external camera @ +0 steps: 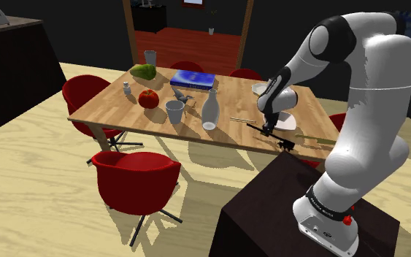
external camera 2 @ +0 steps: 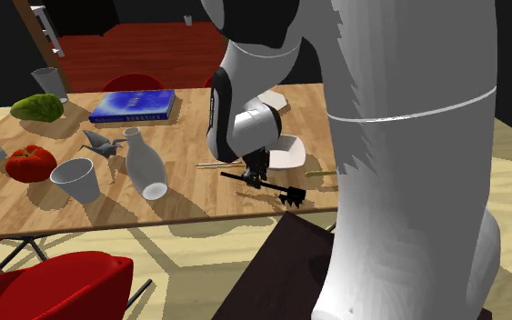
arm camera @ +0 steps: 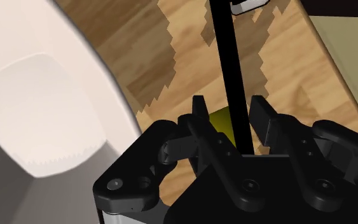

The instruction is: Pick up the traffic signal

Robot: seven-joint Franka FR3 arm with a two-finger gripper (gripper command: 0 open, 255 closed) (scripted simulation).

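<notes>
Pale wooden flooring runs under a wooden table [external camera: 116,106] with red chairs [external camera: 134,179] drawn up round it. From the shoulder view, the white arm reaches over the table's near edge toward that view's right, and its black gripper [external camera: 269,131] hangs right over the traffic signal [external camera: 285,143], a thin black pole lying flat on the wood close to the edge. A white bowl [external camera: 287,120] sits just beyond it; farther left stand a white bottle [external camera: 209,109], a white cup [external camera: 174,111], a red tomato [external camera: 148,98] and a blue book [external camera: 193,79]. In the second exterior view the traffic signal [external camera 2: 286,191] lies slantwise along the near edge, the gripper [external camera 2: 256,175] low at its left part and the bowl [external camera 2: 286,153] just behind. Looking along the hand in the wrist view, the pole [arm camera: 225,57] runs between the fingers [arm camera: 199,114], which stand apart on either side of it with a sliver of gap, released rather than clamped; the bowl [arm camera: 37,95] is beside them.
</notes>
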